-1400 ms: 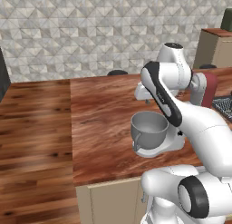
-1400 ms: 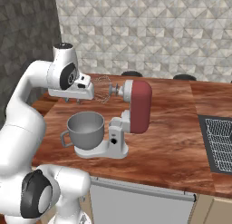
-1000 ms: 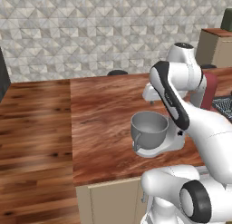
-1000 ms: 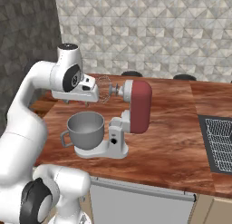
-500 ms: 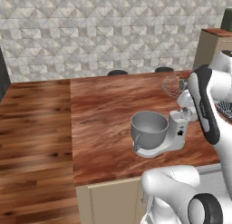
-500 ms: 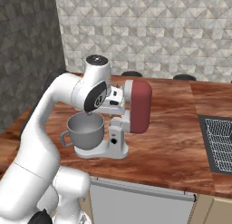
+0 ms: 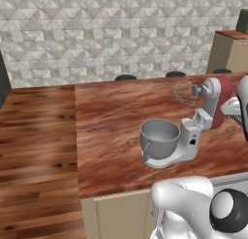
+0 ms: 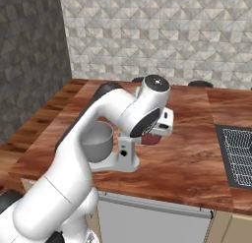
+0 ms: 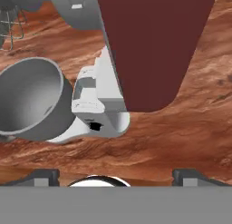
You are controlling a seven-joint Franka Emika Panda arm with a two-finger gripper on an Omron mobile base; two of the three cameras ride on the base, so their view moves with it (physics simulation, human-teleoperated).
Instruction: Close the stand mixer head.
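Stand mixer head [image 7: 219,103] tilted up, grey bowl [image 7: 159,138] below whisk [image 7: 184,91], end effector [image 9: 113,175] fingers apart.

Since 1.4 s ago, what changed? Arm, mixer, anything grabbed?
The arm swung from the whisk end of the mixer, across it, to behind the raised red mixer head. The gripper now looks at the head's rear, fingers spread wide, nothing taken hold of. Unchanged: head tilted up, bowl on the mixer base, counter, base cameras.
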